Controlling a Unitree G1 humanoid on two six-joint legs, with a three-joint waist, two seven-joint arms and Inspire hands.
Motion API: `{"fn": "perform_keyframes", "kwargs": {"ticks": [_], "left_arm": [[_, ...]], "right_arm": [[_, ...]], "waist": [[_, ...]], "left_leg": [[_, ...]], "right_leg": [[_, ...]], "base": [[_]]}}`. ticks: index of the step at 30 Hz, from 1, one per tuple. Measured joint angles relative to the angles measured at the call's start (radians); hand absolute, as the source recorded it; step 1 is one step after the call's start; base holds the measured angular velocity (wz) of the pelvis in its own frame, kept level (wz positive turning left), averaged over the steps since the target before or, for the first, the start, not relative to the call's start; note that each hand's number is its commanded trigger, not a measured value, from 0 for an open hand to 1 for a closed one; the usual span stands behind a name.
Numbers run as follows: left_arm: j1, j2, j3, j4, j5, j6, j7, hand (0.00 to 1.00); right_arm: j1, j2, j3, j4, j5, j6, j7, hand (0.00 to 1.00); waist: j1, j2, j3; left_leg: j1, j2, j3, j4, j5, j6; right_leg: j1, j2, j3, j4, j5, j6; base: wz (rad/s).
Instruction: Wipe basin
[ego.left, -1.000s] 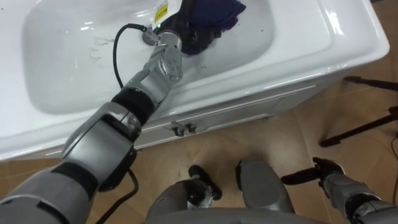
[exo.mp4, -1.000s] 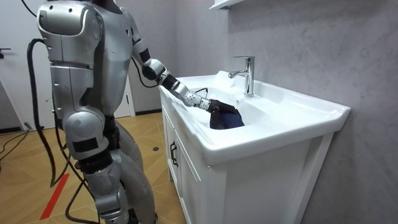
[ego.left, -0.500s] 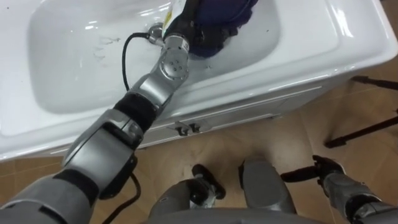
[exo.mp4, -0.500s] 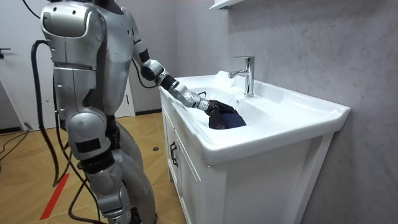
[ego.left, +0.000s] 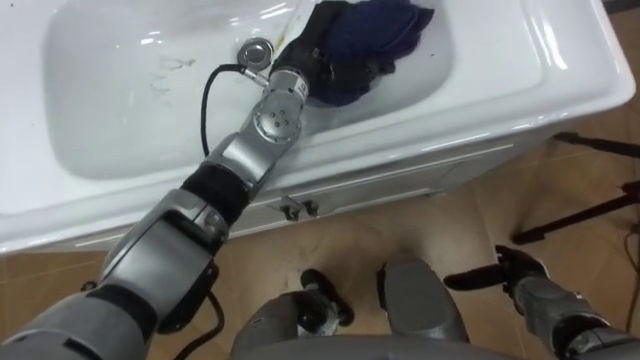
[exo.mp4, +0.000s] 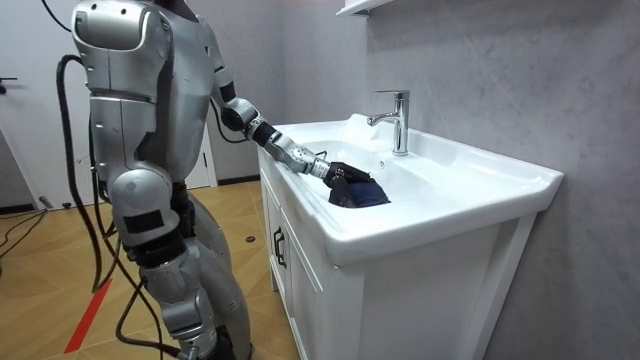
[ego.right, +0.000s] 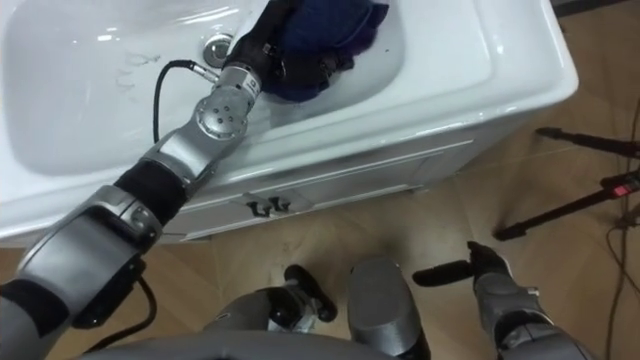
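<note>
Shifted since half a second before, as recorded in the room view: left hand (exo.mp4: 338, 175) and cloth (exo.mp4: 362, 194), drawn together a little toward that view's left, along the inside of the basin (exo.mp4: 470, 185).

Right hand (ego.left: 508, 274): held low beside the body, over the wooden floor (ego.left: 500, 215), fingers straight and relaxed, nothing held.

Stand legs (ego.left: 590, 205): dark, seen on the floor to the robot's right, apart from the cabinet (ego.left: 400, 178).

Cabinet: white, directly before the robot, under the basin. Two small dark handles (ego.left: 293, 207) were noted side by side on its front.

Basin: white, rectangular, with a rounded bowl. The robot was stood close against its front edge, the left arm reached over the rim and down into the bowl.

Left hand: dark, laid on the cloth in the right part of the bowl, fingers curled into the fabric and gripping it.

Cloth: dark blue, bunched, pressed against the bowl's surface under and beyond the hand.

Drain (ego.left: 256, 50): metal, round, uncovered, just left of the hand and wrist.

Tap (exo.mp4: 395, 120): chrome, upright, at the back of the basin, beyond the cloth and apart from it.

Wall (exo.mp4: 500, 80): grey, behind the basin.
</note>
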Motion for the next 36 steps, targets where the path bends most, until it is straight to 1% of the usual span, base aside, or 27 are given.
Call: {"fn": "perform_keyframes", "kwargs": {"ticks": [1, 2, 6, 8, 10, 11, 14, 16, 18, 19, 20, 21, 22, 24, 25, 26, 28, 29, 30, 31, 32, 33, 34, 35, 36], "left_arm": [[0.010, 0.001, -0.002, 0.019, 0.012, -0.013, -0.002, 1.00], [0.025, 0.005, -0.002, 0.030, 0.015, -0.019, -0.002, 1.00], [0.042, 0.015, -0.002, 0.064, 0.024, -0.037, -0.002, 1.00], [0.045, 0.020, 0.006, 0.070, 0.083, -0.044, -0.003, 1.00], [0.047, 0.018, 0.022, 0.091, 0.143, -0.052, -0.002, 1.00], [0.049, 0.017, 0.031, 0.105, 0.174, -0.053, -0.002, 1.00], [0.054, 0.021, 0.037, 0.120, 0.239, -0.050, -0.001, 1.00], [0.060, 0.028, 0.040, 0.122, 0.271, -0.050, 0.003, 1.00], [0.064, 0.033, 0.054, 0.126, 0.326, -0.049, 0.005, 1.00], [0.066, 0.037, 0.067, 0.128, 0.368, -0.047, 0.006, 1.00], [0.067, 0.044, 0.072, 0.132, 0.416, -0.043, 0.009, 1.00], [0.067, 0.047, 0.073, 0.137, 0.440, -0.042, 0.013, 1.00], [0.065, 0.052, 0.079, 0.156, 0.476, -0.038, 0.023, 1.00], [0.066, 0.061, 0.080, 0.185, 0.525, -0.020, 0.030, 1.00], [0.066, 0.072, 0.082, 0.192, 0.570, -0.005, 0.031, 1.00], [0.066, 0.082, 0.089, 0.196, 0.606, 0.011, 0.031, 1.00], [0.066, 0.097, 0.110, 0.225, 0.631, 0.021, 0.035, 1.00], [0.070, 0.116, 0.114, 0.233, 0.639, 0.032, 0.036, 1.00], [0.075, 0.126, 0.115, 0.234, 0.640, 0.039, 0.036, 1.00], [0.079, 0.146, 0.116, 0.234, 0.653, 0.056, 0.038, 1.00], [0.086, 0.163, 0.118, 0.235, 0.691, 0.075, 0.040, 1.00], [0.088, 0.171, 0.120, 0.236, 0.711, 0.086, 0.041, 1.00], [0.089, 0.188, 0.118, 0.246, 0.729, 0.101, 0.043, 1.00], [0.092, 0.207, 0.117, 0.262, 0.737, 0.110, 0.045, 1.00], [0.095, 0.217, 0.118, 0.268, 0.743, 0.114, 0.047, 1.00]], "right_arm": [[0.004, -0.001, 0.000, 0.005, 0.000, 0.001, 0.000, 0.00], [0.009, -0.002, 0.000, 0.012, 0.000, 0.001, 0.000, 0.00], [0.007, -0.002, 0.000, 0.037, -0.009, 0.017, 0.001, 0.00], [0.011, -0.002, -0.005, 0.039, -0.011, 0.022, 0.001, 0.00], [0.011, -0.001, -0.010, 0.042, -0.012, 0.022, 0.001, 0.00], [0.012, -0.001, -0.011, 0.043, -0.012, 0.022, 0.001, 0.00], [0.014, -0.002, -0.011, 0.041, -0.014, 0.023, 0.001, 0.00], [0.018, -0.002, -0.022, 0.040, -0.024, 0.031, 0.004, 0.00], [0.021, -0.001, -0.050, 0.040, -0.051, 0.044, 0.011, 0.00], [0.024, -0.001, -0.058, 0.042, -0.056, 0.047, 0.013, 0.00], [0.029, -0.002, -0.068, 0.042, -0.065, 0.054, 0.017, 0.00], [0.031, -0.003, -0.069, 0.044, -0.067, 0.058, 0.020, 0.00], [0.032, -0.005, -0.069, 0.048, -0.066, 0.064, 0.021, 0.00], [0.043, -0.006, -0.070, 0.050, -0.075, 0.066, 0.023, 0.00], [0.048, -0.006, -0.074, 0.050, -0.098, 0.068, 0.026, 0.00], [0.052, -0.006, -0.083, 0.050, -0.115, 0.073, 0.032, 0.00], [0.050, -0.006, -0.092, 0.049, -0.131, 0.087, 0.033, 0.00], [0.050, -0.007, -0.104, 0.048, -0.132, 0.088, 0.033, 0.00], [0.051, -0.008, -0.113, 0.047, -0.130, 0.088, 0.033, 0.00], [0.053, -0.011, -0.132, 0.047, -0.129, 0.091, 0.033, 0.00], [0.055, -0.014, -0.143, 0.046, -0.130, 0.099, 0.032, 0.00], [0.056, -0.015, -0.148, 0.046, -0.131, 0.103, 0.032, 0.00], [0.055, -0.017, -0.151, 0.046, -0.134, 0.108, 0.033, 0.00], [0.054, -0.017, -0.166, 0.046, -0.140, 0.108, 0.032, 0.00], [0.054, -0.018, -0.171, 0.046, -0.149, 0.108, 0.032, 0.00]], "waist": [[0.000, -0.002, 0.0011], [0.000, 0.001, -0.0002], [-0.002, 0.001, -0.0010], [0.004, 0.001, -0.0011], [0.011, -0.003, 0.0006], [0.011, -0.005, -0.0003], [0.013, -0.009, -0.0024], [0.014, -0.010, -0.0066], [0.015, -0.008, -0.0106], [0.016, -0.008, -0.0133], [0.016, -0.008, -0.0167], [0.019, -0.008, -0.0183], [0.019, -0.009, -0.0184], [0.021, -0.007, -0.0218], [0.022, -0.002, -0.0256], [0.025, -0.001, -0.0262], [0.033, 0.000, -0.0265], [0.037, 0.004, -0.0282], [0.037, 0.007, -0.0300], [0.035, 0.014, -0.0330], [0.035, 0.019, -0.0343], [0.035, 0.023, -0.0346], [0.036, 0.029, -0.0340], [0.037, 0.038, -0.0339], [0.037, 0.041, -0.0339]], "left_leg": [[0.018, -0.002, -0.003, -0.010, -0.001, -0.001], [0.029, -0.001, -0.007, -0.013, -0.003, -0.005], [0.051, 0.001, -0.004, -0.014, -0.004, -0.008], [0.055, 0.001, 0.001, -0.014, -0.004, -0.008], [0.067, 0.000, 0.003, -0.015, -0.004, -0.008], [0.074, -0.004, 0.002, -0.015, -0.004, -0.008], [0.085, -0.004, 0.002, -0.017, -0.004, -0.008], [0.087, 0.001, 0.002, -0.017, -0.004, -0.008], [0.087, 0.003, 0.002, -0.017, -0.004, -0.008], [0.087, 0.004, 0.002, -0.017, -0.005, -0.010], [0.088, 0.005, 0.002, -0.017, -0.006, -0.010], [0.090, 0.005, 0.002, -0.017, -0.006, -0.010], [0.102, 0.004, 0.002, -0.020, -0.006, -0.011], [0.121, 0.006, 0.001, -0.026, -0.006, -0.014], [0.122, 0.009, 0.000, -0.025, -0.010, -0.020], [0.125, 0.010, 0.000, -0.026, -0.010, -0.020], [0.132, 0.012, 0.000, -0.030, -0.009, -0.022], [0.136, 0.012, -0.001, -0.036, -0.010, -0.025], [0.138, 0.011, -0.001, -0.040, -0.010, -0.027], [0.141, 0.009, -0.001, -0.045, -0.009, -0.028], [0.146, 0.006, -0.001, -0.049, -0.008, -0.029], [0.146, 0.006, -0.001, -0.049, -0.008, -0.030], [0.146, 0.006, -0.001, -0.049, -0.008, -0.030], [0.146, 0.006, -0.001, -0.050, -0.008, -0.030], [0.147, 0.006, -0.001, -0.051, -0.008, -0.030]], "right_leg": [[0.016, 0.004, 0.000, -0.008, 0.001, 0.000], [0.028, 0.011, -0.001, -0.016, 0.002, -0.001], [0.050, 0.012, -0.001, -0.021, 0.003, -0.003], [0.051, 0.013, 0.002, -0.020, 0.004, -0.004], [0.062, 0.013, 0.004, -0.020, 0.005, -0.004], [0.070, 0.013, 0.003, -0.022, 0.004, -0.004], [0.081, 0.012, 0.003, -0.025, 0.005, -0.004], [0.083, 0.013, 0.005, -0.025, 0.006, -0.003], [0.086, 0.018, 0.006, -0.034, 0.012, -0.004], [0.088, 0.027, 0.011, -0.040, 0.015, -0.003], [0.089, 0.030, 0.014, -0.041, 0.017, -0.003], [0.091, 0.030, 0.015, -0.041, 0.017, -0.003], [0.102, 0.030, 0.018, -0.045, 0.018, -0.004], [0.122, 0.033, 0.020, -0.058, 0.022, -0.005], [0.122, 0.037, 0.022, -0.059, 0.022, -0.006], [0.122, 0.040, 0.030, -0.059, 0.023, -0.005], [0.122, 0.044, 0.040, -0.059, 0.026, -0.008], [0.121, 0.045, 0.048, -0.058, 0.026, -0.009], [0.120, 0.046, 0.050, -0.058, 0.027, -0.009], [0.120, 0.046, 0.052, -0.058, 0.027, -0.009], [0.121, 0.046, 0.052, -0.055, 0.027, -0.010], [0.121, 0.046, 0.053, -0.054, 0.027, -0.010], [0.121, 0.047, 0.055, -0.054, 0.027, -0.010], [0.121, 0.047, 0.055, -0.055, 0.027, -0.010], [0.121, 0.046, 0.055, -0.055, 0.027, -0.010]], "base": [[-0.09], [-0.10], [-0.06], [-0.05], [-0.07], [-0.03], [0.00], [0.00], [-0.02], [-0.07], [-0.07], [-0.10], [-0.14], [-0.13], [-0.10], [-0.11], [-0.20], [-0.21], [-0.16], [-0.08], [-0.05], [0.00], [0.00], [0.00], [-0.03]]}}
